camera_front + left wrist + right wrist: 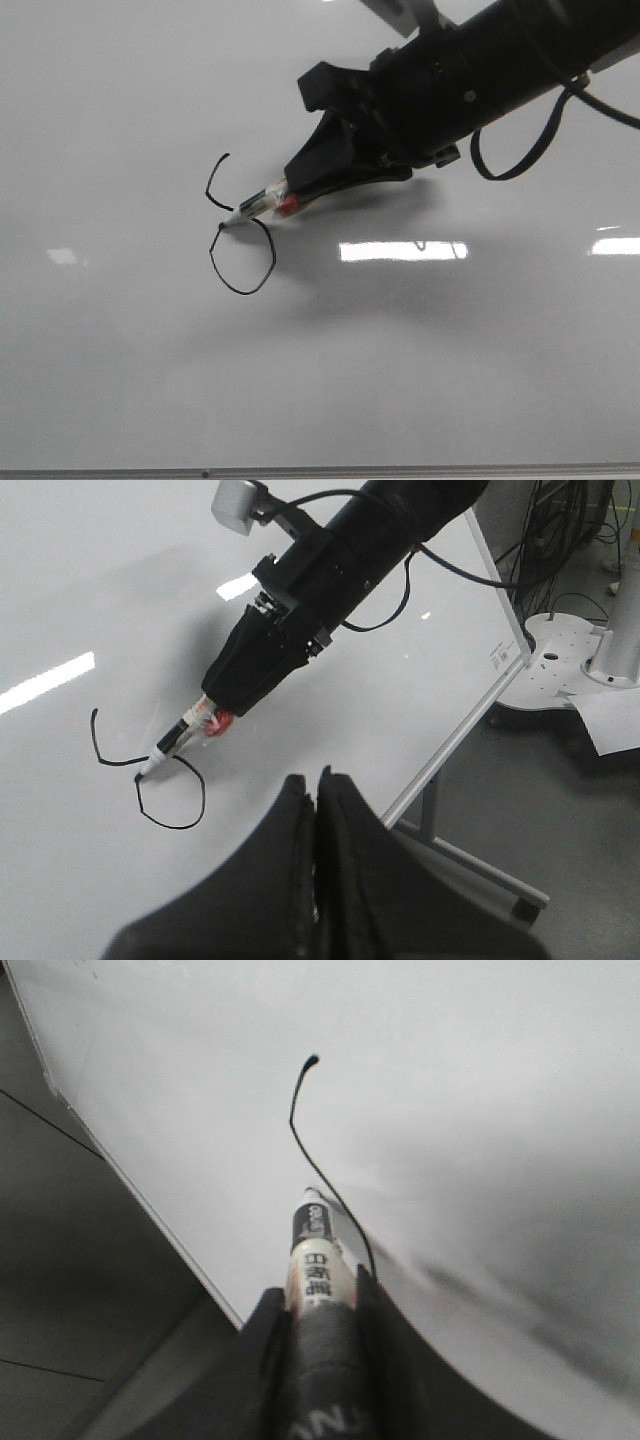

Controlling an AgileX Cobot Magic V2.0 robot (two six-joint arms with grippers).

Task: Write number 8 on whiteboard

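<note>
Marker (262, 205) clamped low in the right end effector (300, 190), angled so the tip sits on the whiteboard (120, 380) right at the waist of the number 8 (240, 235), lower loop closed and upper loop only half drawn, probably to finish that top curve. Left end effector (318, 820) pinched together, holding nothing, parked off the 8 toward the board's framed edge. Nothing blocking near the 8, just cables and a stand base (575, 665) past that edge.

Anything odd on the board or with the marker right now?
Only the number 8: its upper loop is still open, a lone curved stroke. The marker sits straight in the right gripper.
</note>
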